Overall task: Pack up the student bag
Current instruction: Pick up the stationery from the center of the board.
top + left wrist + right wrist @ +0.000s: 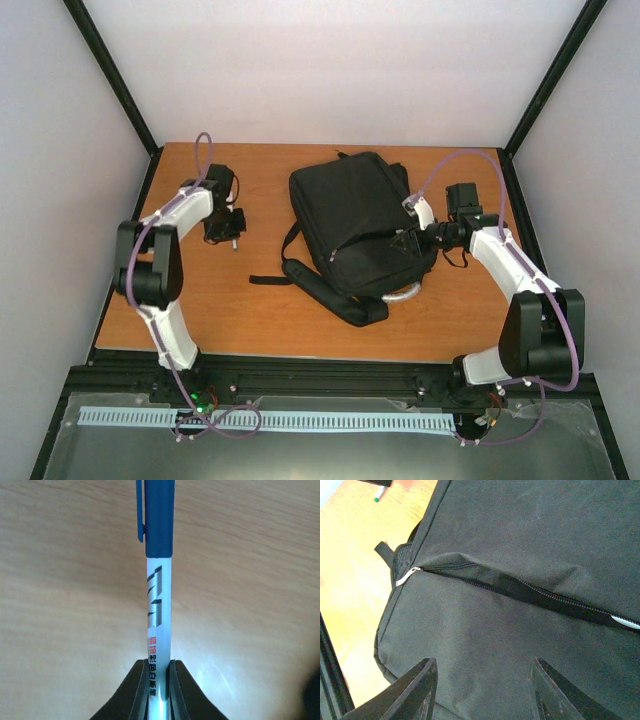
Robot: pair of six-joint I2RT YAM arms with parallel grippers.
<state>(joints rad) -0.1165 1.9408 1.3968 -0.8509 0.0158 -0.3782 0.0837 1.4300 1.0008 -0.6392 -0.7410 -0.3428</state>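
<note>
Student bag (350,215), frame centre, zip (545,596) part-open; right pincer (482,665) wide over it; left pincer (160,670) clamping blue-capped pen (159,580).

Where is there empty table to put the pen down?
Bare table lies along the near edge, in front of the student bag and its loose strap. More lies at the back, between the bag and the left end effector holding the pen. The right side is crowded: the right end effector hovers over the bag.
</note>
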